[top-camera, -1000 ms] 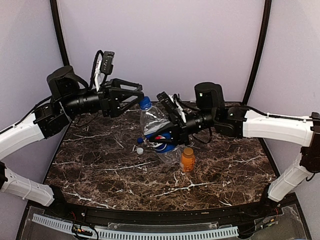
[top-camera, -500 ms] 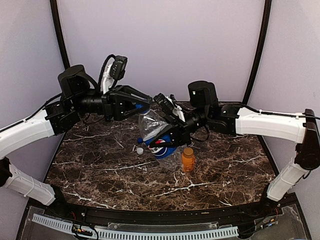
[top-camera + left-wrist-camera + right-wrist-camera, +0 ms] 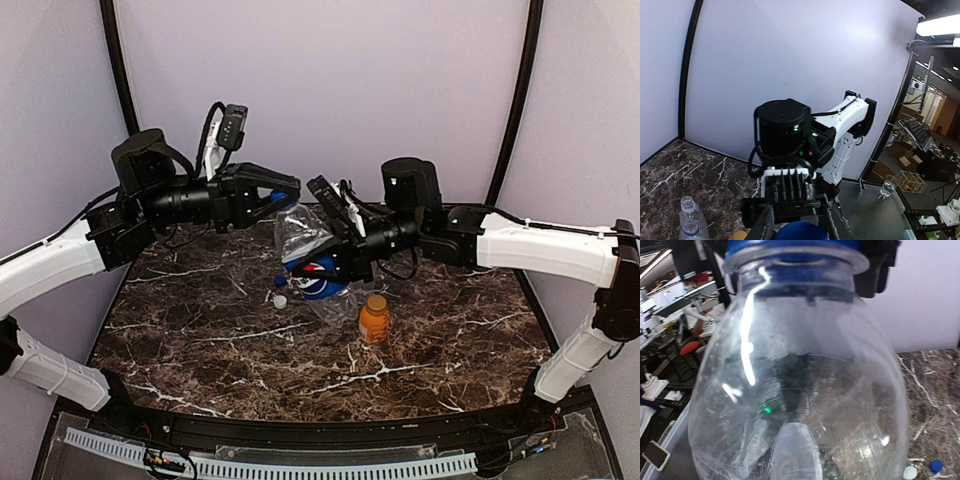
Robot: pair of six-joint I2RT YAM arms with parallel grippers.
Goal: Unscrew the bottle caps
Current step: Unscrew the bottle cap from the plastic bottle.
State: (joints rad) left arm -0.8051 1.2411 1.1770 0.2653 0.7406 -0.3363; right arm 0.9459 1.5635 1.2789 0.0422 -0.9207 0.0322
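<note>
The left arm (image 3: 45, 270) and right arm (image 3: 545, 250) wear white shells between black joint housings. Black cables (image 3: 208, 130) loop above the left end effector (image 3: 288, 192), itself angular and black. Green lights (image 3: 813, 134) dot the right arm's motor housing.

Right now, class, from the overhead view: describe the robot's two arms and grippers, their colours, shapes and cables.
The left arm and right arm have smooth white shells on their long links, joined by black drum-shaped joints. The left gripper and right gripper are black, angular, two-fingered claws. Thin black cables loop along each arm.
</note>
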